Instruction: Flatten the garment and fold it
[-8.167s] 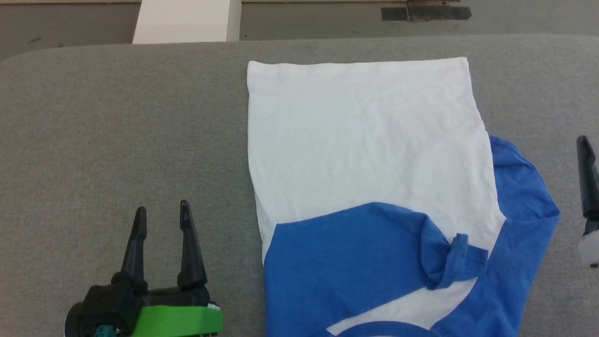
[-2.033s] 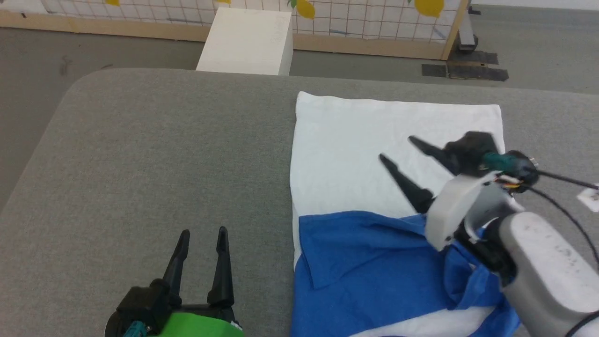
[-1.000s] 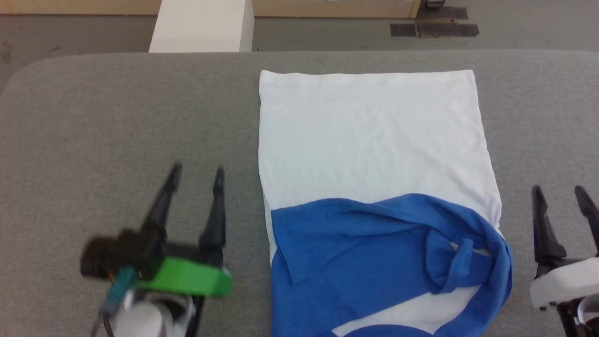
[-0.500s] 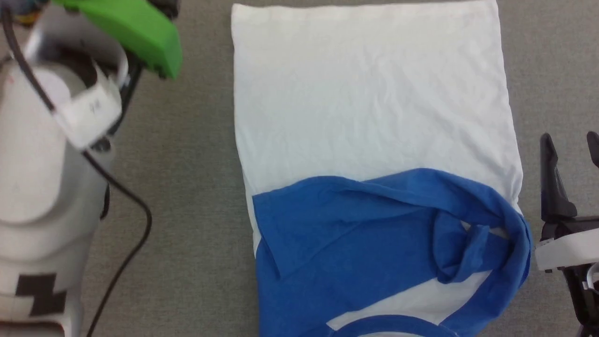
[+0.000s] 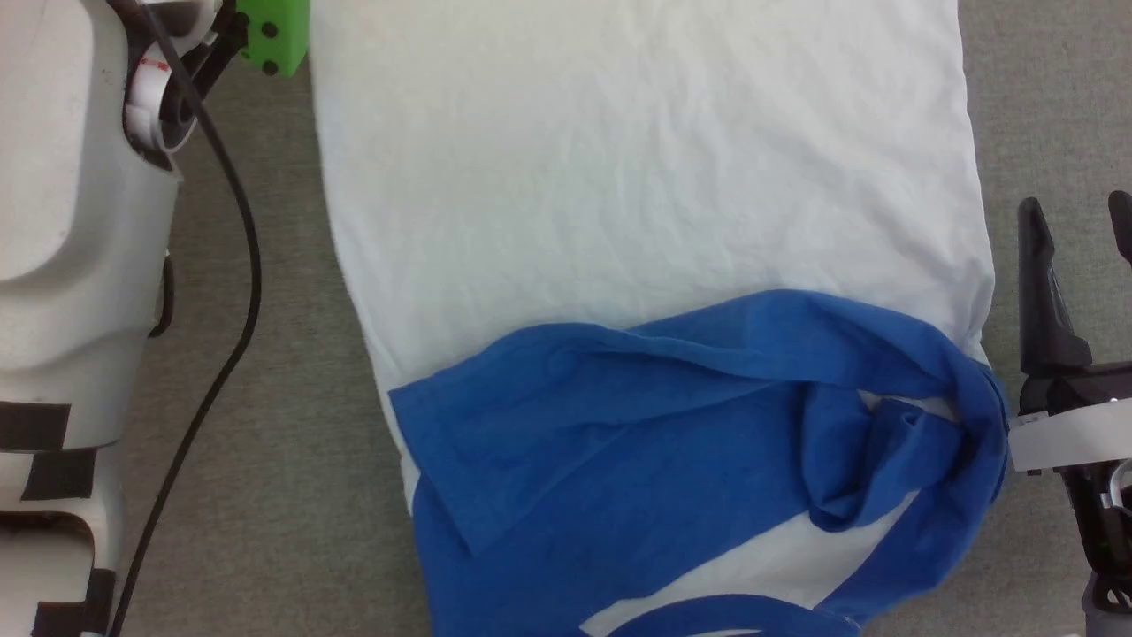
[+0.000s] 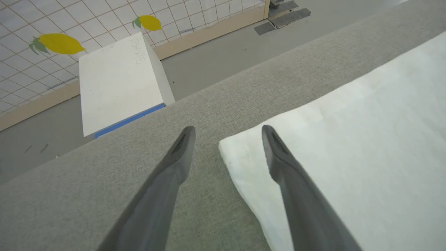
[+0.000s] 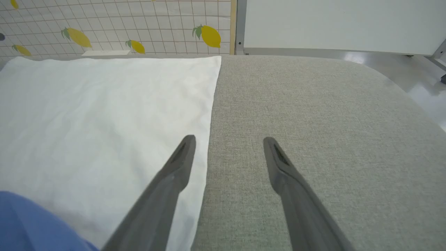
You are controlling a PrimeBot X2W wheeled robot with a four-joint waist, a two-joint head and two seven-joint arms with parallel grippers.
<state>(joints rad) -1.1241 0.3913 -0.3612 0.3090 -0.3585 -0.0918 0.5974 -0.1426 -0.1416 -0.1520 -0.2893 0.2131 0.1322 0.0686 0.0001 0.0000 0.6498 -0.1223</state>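
On the grey surface [image 5: 265,442] the garment [image 5: 637,177] lies flat, blue sleeves folded inward. The left gripper [image 6: 226,130] has reached its far left corner, fingers released astride it. The right gripper [image 7: 228,139] hovers beside its right edge, likewise released. A hem fold looks next.

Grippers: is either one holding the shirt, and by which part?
Nothing is held: the left gripper is open over the shirt's far corner, and the right gripper is open at its side edge.

Grey fabric table [image 7: 313,104], lemon-patterned tiled wall [image 7: 139,21], white box [image 6: 118,80].
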